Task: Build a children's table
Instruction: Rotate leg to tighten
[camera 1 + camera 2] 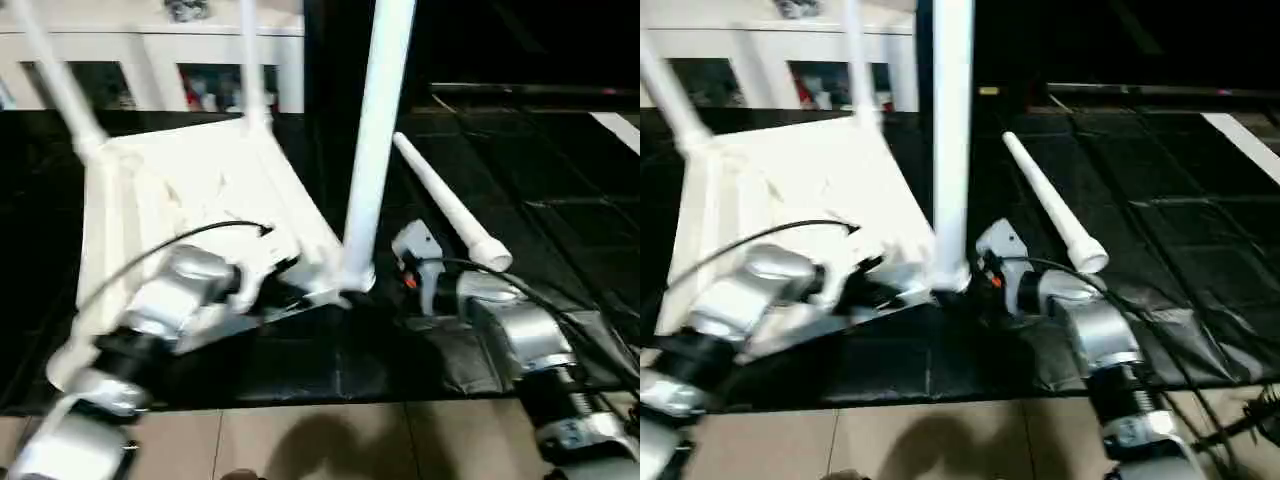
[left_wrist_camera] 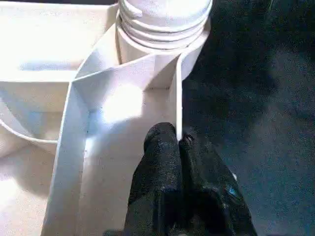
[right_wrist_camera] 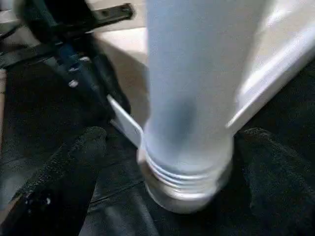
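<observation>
The left gripper [image 2: 178,147] has its jaws pinched together on a thin rib wall of the upturned tabletop [image 1: 190,190], just by the corner socket. The right gripper [image 3: 167,162] stands with jaws spread wide either side of the upright leg [image 1: 375,140] seated in that socket, not gripping it. Beyond it a loose leg [image 1: 450,210] lies on the black-covered table.

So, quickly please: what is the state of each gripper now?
Left gripper: shut on a thin rib of the white plastic tabletop.
Right gripper: open, fingers either side of the white tube leg.
</observation>
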You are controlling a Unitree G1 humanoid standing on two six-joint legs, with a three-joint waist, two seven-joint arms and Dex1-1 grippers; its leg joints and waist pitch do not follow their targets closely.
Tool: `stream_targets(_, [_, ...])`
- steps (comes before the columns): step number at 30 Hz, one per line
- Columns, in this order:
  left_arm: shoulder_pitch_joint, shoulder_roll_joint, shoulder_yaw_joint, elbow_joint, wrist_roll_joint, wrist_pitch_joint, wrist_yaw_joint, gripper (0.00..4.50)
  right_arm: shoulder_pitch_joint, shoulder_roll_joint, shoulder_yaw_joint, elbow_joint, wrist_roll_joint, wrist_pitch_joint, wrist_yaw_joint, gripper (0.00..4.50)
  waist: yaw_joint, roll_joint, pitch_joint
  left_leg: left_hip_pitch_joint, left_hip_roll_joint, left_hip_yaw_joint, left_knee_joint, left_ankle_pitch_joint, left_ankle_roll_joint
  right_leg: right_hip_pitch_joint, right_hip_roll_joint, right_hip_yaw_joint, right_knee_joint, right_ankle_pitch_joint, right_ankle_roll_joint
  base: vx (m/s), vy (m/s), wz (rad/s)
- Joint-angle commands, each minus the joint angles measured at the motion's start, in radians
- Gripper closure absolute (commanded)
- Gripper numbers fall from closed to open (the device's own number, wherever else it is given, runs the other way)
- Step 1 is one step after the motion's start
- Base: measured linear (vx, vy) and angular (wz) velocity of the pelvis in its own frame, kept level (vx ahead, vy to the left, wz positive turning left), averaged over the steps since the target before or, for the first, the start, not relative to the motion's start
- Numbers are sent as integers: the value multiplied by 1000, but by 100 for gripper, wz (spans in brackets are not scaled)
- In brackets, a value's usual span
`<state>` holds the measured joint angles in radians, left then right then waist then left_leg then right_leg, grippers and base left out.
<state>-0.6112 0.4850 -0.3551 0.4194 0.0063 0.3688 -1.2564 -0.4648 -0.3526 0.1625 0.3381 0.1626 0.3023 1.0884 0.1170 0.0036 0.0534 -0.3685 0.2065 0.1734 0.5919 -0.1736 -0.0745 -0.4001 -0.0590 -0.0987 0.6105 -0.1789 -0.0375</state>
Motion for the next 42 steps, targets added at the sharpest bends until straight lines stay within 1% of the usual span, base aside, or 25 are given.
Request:
stream_targets(1, [-16,2,-39,-22,-16,-55,-117,450,5,-36,7,-30,23,-11,76,3,-2,12,-71,21,35,-7,-63,-189,35,53,-84,62,-75,-194,-172,0,0,0])
stream_targets(3, [-18,19,-56,-21,-14,-70,-152,450,4,-53,23,-28,14,-40,100,3,3,12,-72,19,36,-7,-63,-181,35,55,-86,62,-71,-175,-180,0,0,0])
stream_targets(4, [-21,27,-69,-12,-8,-90,-167,450,3,-61,35,-30,16,-47,126,3,5,9,-72,18,34,-7,-62,-184,35,55,-85,61,-72,-176,-180,0,0,0])
stream_targets(6, [-21,30,-83,-3,-2,-113,-182,450,3,-65,46,-38,32,-44,171,3,11,9,-71,17,33,-6,-62,-194,36,57,-86,61,-73,-196,-177,0,0,0])
stream_targets(7, [-20,30,-86,-3,-2,-116,-186,450,2,-65,47,-39,35,-45,179,3,15,10,-70,18,34,-7,-62,-199,35,55,-88,61,-76,-214,-173,0,0,0])
stream_targets(9, [-15,32,-96,-3,-3,-132,-204,450,-5,-64,50,-30,39,-61,193,3,19,8,-70,19,36,-7,-63,-202,30,53,-89,61,-77,-234,-167,0,0,0])
stream_targets(11, [-12,33,-103,-1,-2,-145,-220,450,-15,-61,51,-19,42,-67,203,28,19,8,-69,20,35,-8,-64,-208,25,53,-88,61,-78,-246,-164,0,0,0])
stream_targets(14, [-10,33,-108,1,3,-157,-231,450,-23,-61,55,-9,50,-65,225,38,19,7,-70,19,36,-8,-64,-207,25,54,-89,61,-78,-247,-162,0,0,0])
stream_targets(15, [-12,33,-112,10,5,-171,-235,450,-32,-62,59,-1,63,-57,250,46,19,4,-71,18,35,-8,-64,-202,26,55,-88,61,-77,-243,-162,0,0,0])
stream_targets(17, [-16,32,-115,21,6,-181,-236,450,-39,-63,61,4,75,-41,271,71,19,4,-71,15,34,-8,-63,-197,32,56,-88,60,-76,-242,-162,0,0,0])
stream_targets(19, [-17,31,-115,25,7,-184,-236,450,-41,-64,61,7,77,-38,277,80,20,5,-71,15,34,-8,-63,-193,34,56,-88,60,-77,-246,-159,0,0,0])
stream_targets(21, [-23,29,-112,35,8,-191,-232,450,-46,-64,65,15,80,-33,292,104,20,5,-72,15,35,-8,-62,-187,32,55,-87,60,-75,-233,-161,0,0,0])
stream_targets(25, [-25,25,-109,42,7,-195,-231,450,-48,-62,70,22,90,-13,317,138,21,5,-72,16,35,-8,-62,-194,31,55,-87,59,-76,-244,-164,0,0,0])
stream_targets(26, [-25,24,-109,43,7,-196,-231,450,-48,-62,71,23,90,-11,319,138,21,5,-72,16,35,-8,-62,-194,31,55,-87,59,-76,-244,-164,0,0,0])
stream_targets(30, [-25,22,-108,49,7,-202,-229,450,-48,-63,75,32,92,1,332,171,21,6,-73,16,35,-8,-62,-191,30,55,-88,59,-75,-240,-165,0,0,0])
stream_targets(31, [-25,21,-107,52,6,-203,-228,450,-48,-64,77,35,96,6,336,171,21,6,-72,15,35,-9,-62,-188,29,56,-88,59,-75,-240,-164,0,0,0])
stream_targets(32, [-26,19,-106,55,5,-205,-228,450,-49,-64,79,40,98,6,338,192,21,6,-72,15,35,-9,-62,-188,29,56,-88,59,-75,-240,-164,0,0,0])
stream_targets(33, [-26,18,-106,57,6,-206,-227,450,-50,-64,80,42,99,8,341,192,21,6,-72,16,35,-8,-62,-193,28,54,-88,59,-76,-244,-164,0,0,0])
stream_targets(37, [-27,15,-105,62,8,-208,-221,450,-49,-62,82,45,98,13,347,232,22,5,-73,16,34,-8,-62,-192,27,55,-88,59,-77,-254,-160,0,0,0])
stream_targets(39, [-27,12,-102,65,7,-205,-217,450,-47,-61,84,45,97,13,348,238,23,3,-73,16,35,-8,-61,-182,29,56,-88,60,-74,-238,-163,0,0,0])
stream_targets(42, [-25,8,-98,66,3,-200,-213,450,-43,-61,87,42,99,16,351,247,23,4,-73,17,35,-8,-61,-184,31,55,-88,59,-74,-239,-165,0,0,0])
